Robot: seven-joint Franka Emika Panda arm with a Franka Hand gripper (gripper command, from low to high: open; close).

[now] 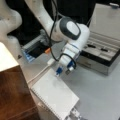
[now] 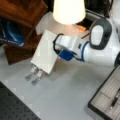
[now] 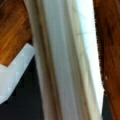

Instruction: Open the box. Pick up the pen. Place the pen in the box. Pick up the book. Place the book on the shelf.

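Book fills your wrist view edge-on, brown shelf behind it. In both front views your gripper is open by the book, just beside the shelf. Well away from the shelf, the box sits open, the pen in its grooved tray.

Soft blur, perhaps overhead light
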